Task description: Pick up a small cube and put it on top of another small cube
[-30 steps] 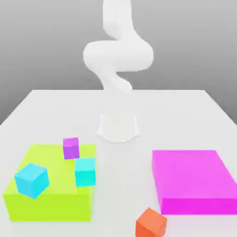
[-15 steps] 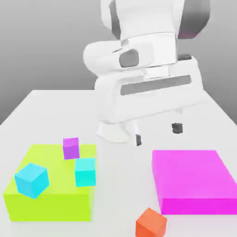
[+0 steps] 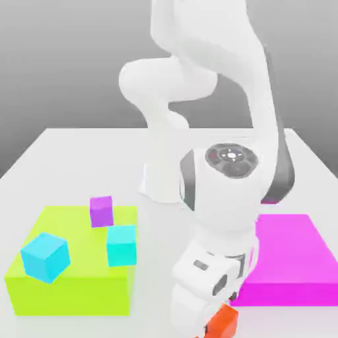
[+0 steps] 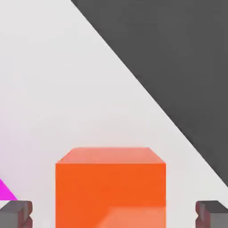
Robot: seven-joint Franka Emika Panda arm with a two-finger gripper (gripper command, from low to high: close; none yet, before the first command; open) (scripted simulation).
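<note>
- Hand view: orange cube [image 4: 110, 187] sits on the white table [image 4: 58, 89] between the two fingertips [image 4: 16, 213], jaws apart, not touching its sides.
- Exterior view: gripper [image 3: 212, 323] has dropped from mid-air over the table 0.5 s ago to the orange cube [image 3: 224, 322] at the front edge, near the magenta block [image 3: 290, 264].
- Means: approach done; next is prob. closing, then a lift twd a cube on the lime block [image 3: 66, 284], e.g. the cyan cube [image 3: 121, 245].

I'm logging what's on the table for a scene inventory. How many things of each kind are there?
Small cubes: 4 — purple cube, teal cube, light blue cube, orange cube
Flat blocks: 2 — lime block, magenta block
Total: 6
</note>
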